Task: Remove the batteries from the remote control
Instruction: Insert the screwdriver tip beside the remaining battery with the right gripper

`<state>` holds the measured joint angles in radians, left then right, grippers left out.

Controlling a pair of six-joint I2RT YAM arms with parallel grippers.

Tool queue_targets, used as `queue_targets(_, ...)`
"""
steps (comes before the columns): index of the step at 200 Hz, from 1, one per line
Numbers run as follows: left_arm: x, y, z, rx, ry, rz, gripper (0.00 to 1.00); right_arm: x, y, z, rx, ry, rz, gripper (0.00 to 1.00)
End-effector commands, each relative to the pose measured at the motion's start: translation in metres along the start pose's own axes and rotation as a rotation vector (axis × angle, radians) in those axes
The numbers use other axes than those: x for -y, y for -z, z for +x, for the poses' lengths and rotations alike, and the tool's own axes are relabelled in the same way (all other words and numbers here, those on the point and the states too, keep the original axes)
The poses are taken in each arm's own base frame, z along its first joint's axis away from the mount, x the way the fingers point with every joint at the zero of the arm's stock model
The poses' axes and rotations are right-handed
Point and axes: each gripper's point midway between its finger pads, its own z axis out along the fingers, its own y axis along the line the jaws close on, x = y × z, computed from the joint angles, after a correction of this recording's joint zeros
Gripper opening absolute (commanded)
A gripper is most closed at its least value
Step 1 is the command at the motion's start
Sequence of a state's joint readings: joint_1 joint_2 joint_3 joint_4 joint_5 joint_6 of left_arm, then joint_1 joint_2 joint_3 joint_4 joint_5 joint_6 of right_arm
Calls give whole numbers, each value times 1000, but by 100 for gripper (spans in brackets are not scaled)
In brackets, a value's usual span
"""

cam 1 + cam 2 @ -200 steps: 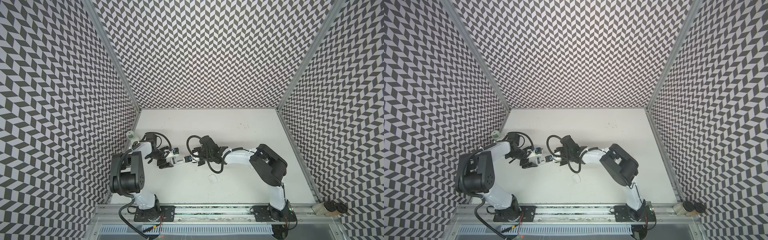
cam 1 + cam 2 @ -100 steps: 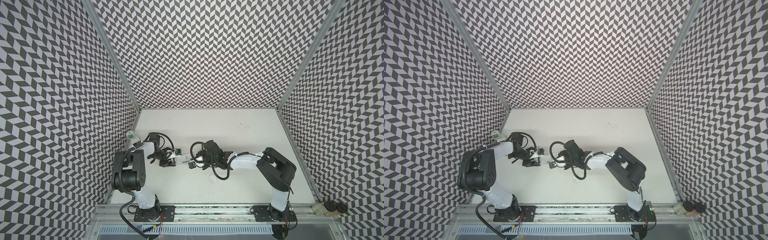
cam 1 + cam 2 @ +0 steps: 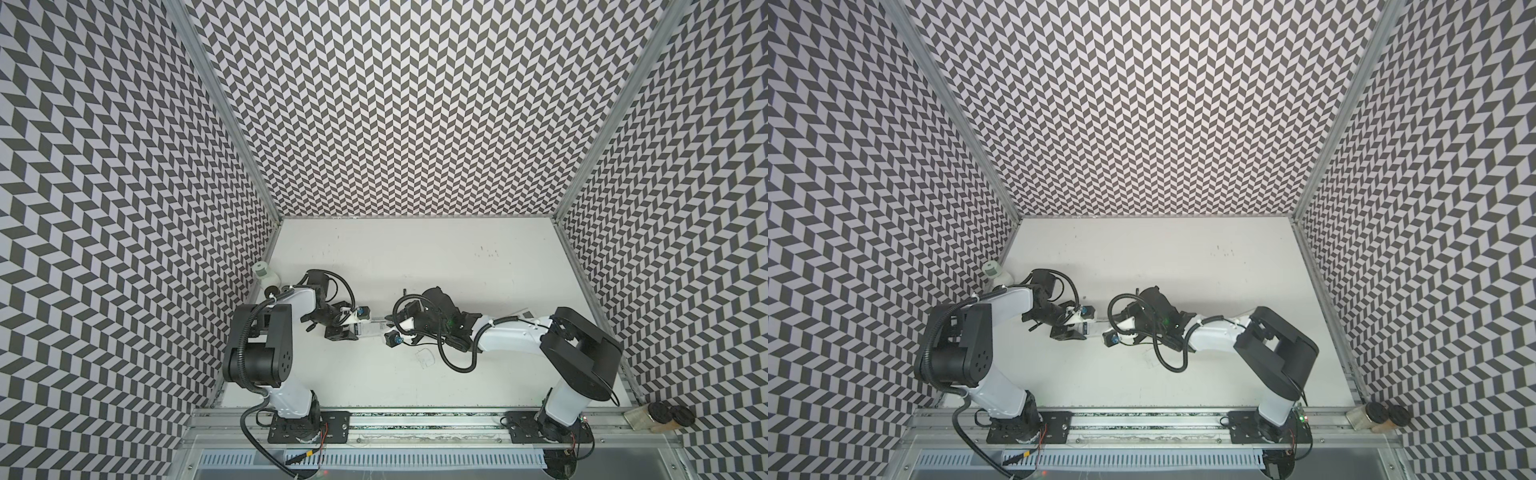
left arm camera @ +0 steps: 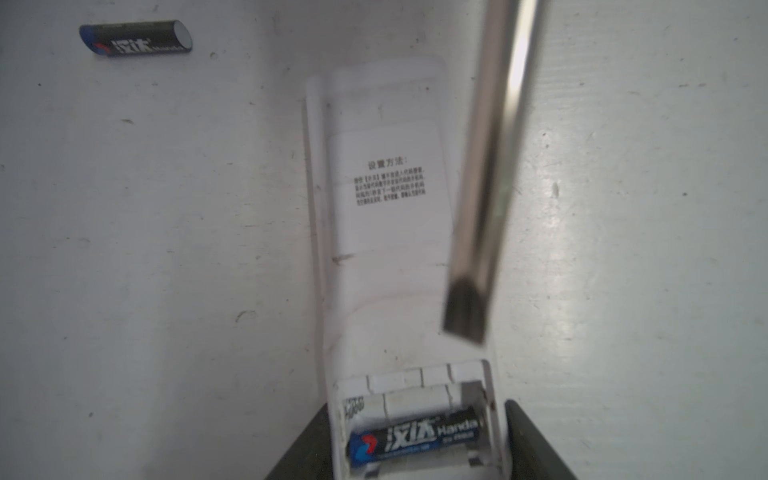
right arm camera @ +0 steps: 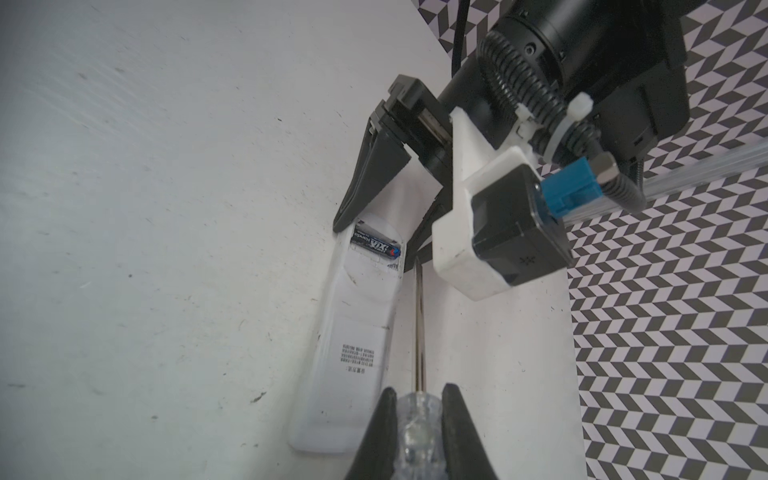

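Black battery is out, loose on the tabletop well clear of the remote; second battery sits inside it. My right tool clamps the screwdriver; left tool straddles the remote, grip unclear.

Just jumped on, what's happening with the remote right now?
The right gripper is shut on a clear-handled screwdriver, its tip close to the open battery compartment of the white remote control. The left gripper straddles that end; whether it is squeezing is unclear. One black battery lies loose on the table; a second battery sits in the compartment.
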<state>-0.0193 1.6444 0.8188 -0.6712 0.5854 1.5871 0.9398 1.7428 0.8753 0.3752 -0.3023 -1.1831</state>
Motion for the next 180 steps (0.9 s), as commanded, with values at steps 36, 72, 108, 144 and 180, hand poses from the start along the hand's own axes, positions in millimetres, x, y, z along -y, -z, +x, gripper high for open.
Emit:
queue_targets(36, 9, -1, 8, -31, -18, 18, 64, -2, -38, -2, -12, 86, -32, 0)
queue_targets(72, 5, -1, 9, -40, -11, 18, 62, -8, -47, 10, -60, 106, -59, 0)
queue_targets(108, -1, 3, 19, -71, -12, -8, 70, -15, -50, 16, -83, 129, -93, 0)
queue_targets(144, -1, 2, 18, -61, -4, 1, 64, -17, -54, 16, -82, 156, -117, 0)
queue_targets(180, 3, -2, 13, -42, -9, 21, 56, -18, -59, 14, -89, 167, -138, 0)
